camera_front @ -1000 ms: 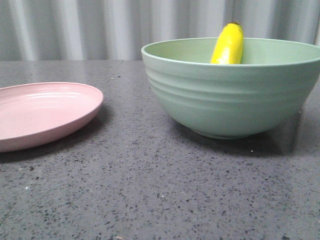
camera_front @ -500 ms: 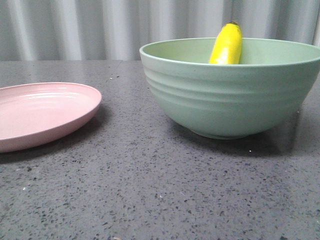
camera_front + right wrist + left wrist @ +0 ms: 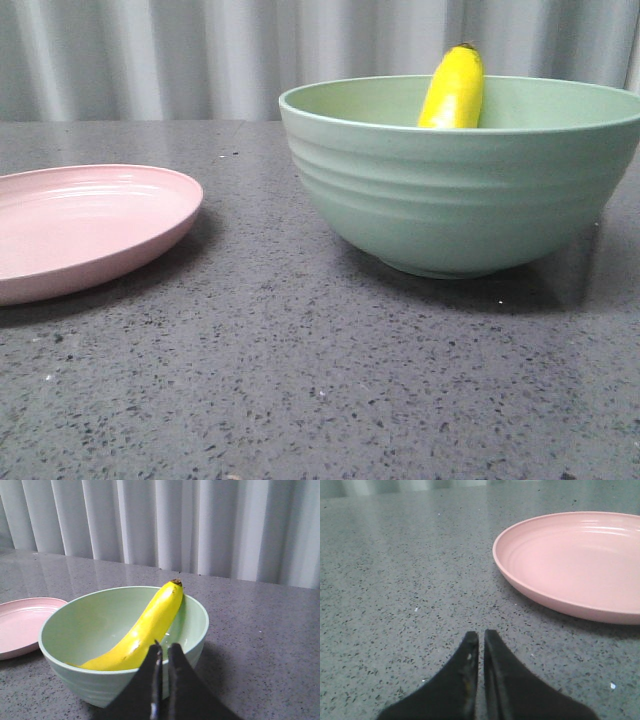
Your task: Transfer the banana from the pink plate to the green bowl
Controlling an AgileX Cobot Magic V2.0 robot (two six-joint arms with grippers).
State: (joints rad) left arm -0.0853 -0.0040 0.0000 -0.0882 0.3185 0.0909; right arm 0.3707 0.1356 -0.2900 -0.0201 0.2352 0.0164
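Evidently the transfer itself was finished, judging by how things lay. At the left of the table (image 3: 300, 400), the pink plate (image 3: 90, 225) was seen bare, with nothing on it. In the left wrist view the left gripper (image 3: 481, 645) was found low over the table beside the plate's rim, its jaws drawn together with only a thin slit between them, and nothing was held. The plate was not touched by it.

To the right, the green bowl (image 3: 460, 190) was seen standing well apart from the plate, a stretch of dark speckled table between them. The banana (image 3: 142, 632) was lodged inside the bowl, its lower end down in the bottom and its dark tip propped against the far rim, so that the tip showed above the edge in the front view. The right gripper (image 3: 162, 652) was held near the bowl's near rim, its jaws likewise almost closed, and nothing was gripped; whether the bowl was touched could not be told.

The step in hand was judged to be the retreat of the arms. For the next move, the right gripper would need to be lifted clear without the rim or the leaning banana being knocked.
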